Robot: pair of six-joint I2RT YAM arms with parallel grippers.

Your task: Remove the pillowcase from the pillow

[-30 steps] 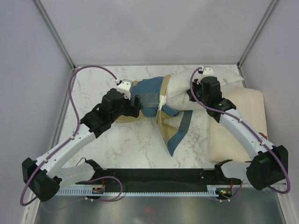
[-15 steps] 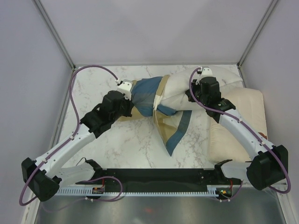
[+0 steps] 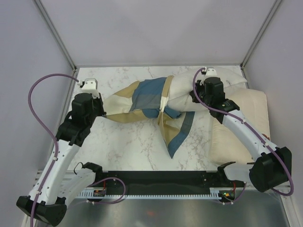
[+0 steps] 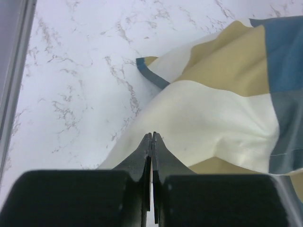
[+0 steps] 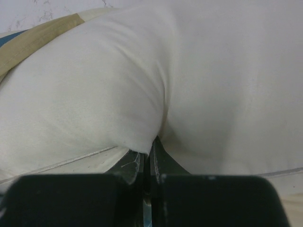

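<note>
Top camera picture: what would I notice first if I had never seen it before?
You'd first see the blue, tan and cream pillowcase, pulled out long across the middle of the marble table. The left gripper is shut and empty by its left end, and the right gripper is shut on the plump white pillow sticking out of it at the right.

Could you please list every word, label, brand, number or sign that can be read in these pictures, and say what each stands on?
None: no text can be read in any view.
Blue, tan and cream block-patterned fabric pillowcase: plain colour blocks, no writing shows.
Plump plain off-white pillow: no tag or writing shows.
Small red part on the black base rail: too small to tell whether it bears writing.
</note>
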